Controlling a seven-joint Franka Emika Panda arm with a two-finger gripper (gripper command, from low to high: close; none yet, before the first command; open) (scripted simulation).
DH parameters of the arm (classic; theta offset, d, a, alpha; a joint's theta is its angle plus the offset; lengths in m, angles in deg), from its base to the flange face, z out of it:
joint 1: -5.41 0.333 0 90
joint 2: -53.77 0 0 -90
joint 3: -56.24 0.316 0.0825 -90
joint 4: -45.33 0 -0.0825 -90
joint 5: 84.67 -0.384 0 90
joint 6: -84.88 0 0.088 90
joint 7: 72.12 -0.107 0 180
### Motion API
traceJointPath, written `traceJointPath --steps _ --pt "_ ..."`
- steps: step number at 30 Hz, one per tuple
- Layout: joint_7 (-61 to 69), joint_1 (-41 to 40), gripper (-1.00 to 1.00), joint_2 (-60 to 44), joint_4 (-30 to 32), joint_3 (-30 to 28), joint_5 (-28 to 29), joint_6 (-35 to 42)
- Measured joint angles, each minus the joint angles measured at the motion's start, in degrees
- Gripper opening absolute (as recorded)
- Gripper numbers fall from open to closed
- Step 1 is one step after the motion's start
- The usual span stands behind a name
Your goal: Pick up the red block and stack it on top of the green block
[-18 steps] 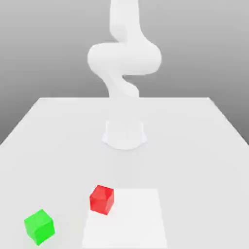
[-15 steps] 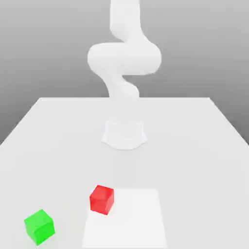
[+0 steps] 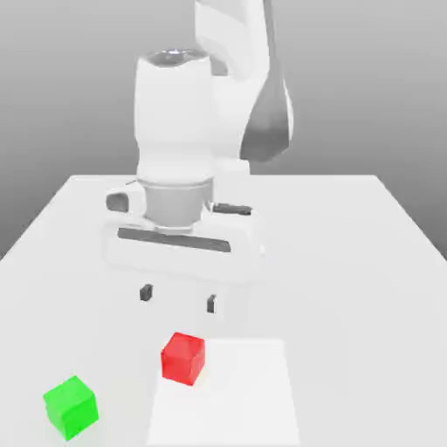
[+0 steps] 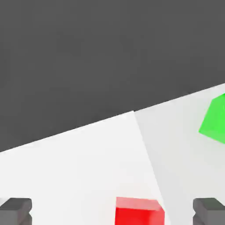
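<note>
The red block (image 3: 182, 358) rests on the white table near its front, at the left border of a brighter white patch. The green block (image 3: 70, 406) sits further toward the exterior view's left and nearer the front edge. My gripper (image 3: 178, 298) hangs open above the table, just behind the red block, with nothing between its dark fingertips (image 3: 146, 292). In the hand view the red block (image 4: 139, 211) lies between the two dark fingertips (image 4: 16, 211), closer to the one beside the green block (image 4: 215, 119).
The white table (image 3: 349, 262) stretches wide around the blocks. A brighter white square patch (image 3: 240, 393) lies at the front, its left edge under the red block. The bulky white arm (image 3: 201, 113) stands over the table's middle.
The arm has swung down and forward: earlier only its upper links and base showed, now the hand and open fingers hang just behind the red block. Neither block has moved.
</note>
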Motion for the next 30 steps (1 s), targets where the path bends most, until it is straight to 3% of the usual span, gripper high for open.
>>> traceJointPath --steps 7,8,15,22,30 --pt "0.5 -0.7 0.0 -14.5 -0.3 0.8 -1.5 -11.9" --pt "0.6 -0.9 -1.0 -16.0 -0.5 1.0 -1.6 -13.1" --pt "0.4 -1.0 -1.0 -16.1 -0.5 1.1 -1.4 -13.2" --pt "-1.0 -1.5 -1.0 -4.0 0.5 0.8 0.0 -2.2" --pt "-9.2 -8.5 -1.0 -9.2 -14.6 -3.4 -1.3 7.7"
